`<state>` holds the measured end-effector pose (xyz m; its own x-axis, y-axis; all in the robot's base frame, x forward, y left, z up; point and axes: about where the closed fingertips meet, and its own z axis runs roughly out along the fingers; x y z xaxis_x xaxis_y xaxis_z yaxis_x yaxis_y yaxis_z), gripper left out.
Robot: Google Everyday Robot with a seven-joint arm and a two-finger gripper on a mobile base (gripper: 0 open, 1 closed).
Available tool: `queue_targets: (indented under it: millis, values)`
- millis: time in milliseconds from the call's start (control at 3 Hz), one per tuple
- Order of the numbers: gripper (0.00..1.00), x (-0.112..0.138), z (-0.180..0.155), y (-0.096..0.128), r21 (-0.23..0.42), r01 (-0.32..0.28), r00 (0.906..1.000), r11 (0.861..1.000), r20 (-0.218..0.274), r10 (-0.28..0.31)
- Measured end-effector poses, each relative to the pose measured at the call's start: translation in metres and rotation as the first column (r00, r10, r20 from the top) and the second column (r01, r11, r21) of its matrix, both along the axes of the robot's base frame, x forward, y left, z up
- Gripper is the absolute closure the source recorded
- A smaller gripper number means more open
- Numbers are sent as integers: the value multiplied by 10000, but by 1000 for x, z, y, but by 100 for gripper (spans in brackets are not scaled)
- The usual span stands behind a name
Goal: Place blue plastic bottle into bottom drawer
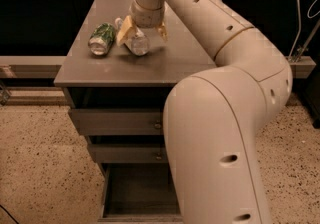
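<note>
Speckled floor, dark wall behind, grey wooden cabinet in the middle serving as bench (175,60). Single camera view.

Task status: early, by judgement.
- Blue plastic bottle (136,42) lying on its side on the bench top, cap toward the back left. Not lifted, as far as can be judged.
- Green can (101,38) also on its side, just beside the bottle, with a narrow gap between.
- Bottom drawer (140,190) pulled out, dark plank interior showing, right part hidden behind the arm (225,118).
- Two upper drawers (115,120) pushed in, small round knobs at the front.

Done so far: drawer open, gripper brought to the bottle. Left to do: clamp the bottle, lift it, carry it out past the front edge, lower it into the bottom drawer, let go.

Gripper (144,35): down at the bench top from above, yellow fingers (125,29) spread to either side of the bottle.
- Can-side finger against the bottle near its neck.
- Other finger a little off the far flank.
- Spread wider than the bottle, so judged released: straddling, not clamped.
- Holds nothing; contact apparently on one side only.
</note>
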<state>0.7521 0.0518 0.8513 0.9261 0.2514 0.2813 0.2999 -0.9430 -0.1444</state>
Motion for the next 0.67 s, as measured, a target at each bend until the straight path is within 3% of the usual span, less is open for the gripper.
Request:
queue_targets:
  millis: [333, 667]
  values:
    - [36, 3, -8, 4, 121, -662, 9978, 9977, 54, 661]
    - [61, 6, -6, 15, 511, -1451, 9890, 9881, 380, 1432]
